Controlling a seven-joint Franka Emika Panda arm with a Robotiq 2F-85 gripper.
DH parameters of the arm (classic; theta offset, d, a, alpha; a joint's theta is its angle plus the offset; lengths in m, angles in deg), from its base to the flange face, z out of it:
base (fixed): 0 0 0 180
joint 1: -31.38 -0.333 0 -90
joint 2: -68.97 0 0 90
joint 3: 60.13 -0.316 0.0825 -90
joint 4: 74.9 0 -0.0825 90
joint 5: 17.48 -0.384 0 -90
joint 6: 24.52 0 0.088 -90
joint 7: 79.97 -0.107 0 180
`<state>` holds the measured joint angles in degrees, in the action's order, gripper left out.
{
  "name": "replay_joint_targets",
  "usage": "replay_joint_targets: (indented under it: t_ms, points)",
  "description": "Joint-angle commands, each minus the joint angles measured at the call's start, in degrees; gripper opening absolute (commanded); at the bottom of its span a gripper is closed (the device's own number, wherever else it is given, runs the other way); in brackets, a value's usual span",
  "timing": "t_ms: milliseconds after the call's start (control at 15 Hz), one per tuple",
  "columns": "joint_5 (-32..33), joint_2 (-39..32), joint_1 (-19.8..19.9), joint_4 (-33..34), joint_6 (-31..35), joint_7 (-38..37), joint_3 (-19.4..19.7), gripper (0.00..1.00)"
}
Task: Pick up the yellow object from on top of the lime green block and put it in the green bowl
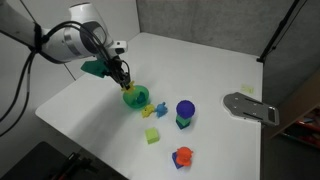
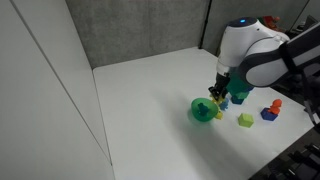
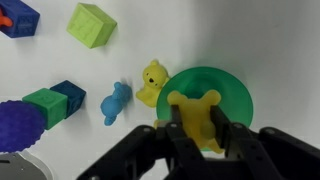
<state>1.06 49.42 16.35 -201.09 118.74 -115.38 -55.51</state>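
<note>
In the wrist view my gripper [image 3: 197, 114] is shut on the yellow object [image 3: 193, 105], a pale-yellow knobbly toy, and holds it over the green bowl [image 3: 238, 95]. The lime green block [image 3: 92, 24] lies bare at the top left, apart from the bowl. In both exterior views the gripper [image 1: 124, 82] [image 2: 217, 95] hangs just above the bowl [image 1: 133, 98] [image 2: 202, 111]. The lime block [image 1: 152, 135] [image 2: 245, 120] lies nearer the table's front. The toy does not touch the bowl's floor.
A second yellow piece [image 3: 153, 82] and a blue piece [image 3: 116, 102] lie beside the bowl. A darker green block [image 3: 45, 105] with a purple knobbly ball [image 1: 186, 109] stands close by. An orange-and-blue toy [image 1: 182, 157] and a grey metal plate [image 1: 250, 106] lie farther off.
</note>
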Motion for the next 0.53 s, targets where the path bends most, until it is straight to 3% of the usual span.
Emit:
replay_joint_targets:
  t_ms: [0,333,400,467]
  points:
    - [1.8,-2.9,-0.6,4.3,-3.4,-2.4,0.4,0.5]
    - [1.1,-2.8,-0.1,5.5,-6.6,-0.9,0.0,0.93]
    - [-0.1,-2.1,0.6,5.4,-7.2,0.3,-0.6,1.0]
    - [-1.0,-1.7,1.1,5.3,-7.6,1.2,-0.9,1.0]
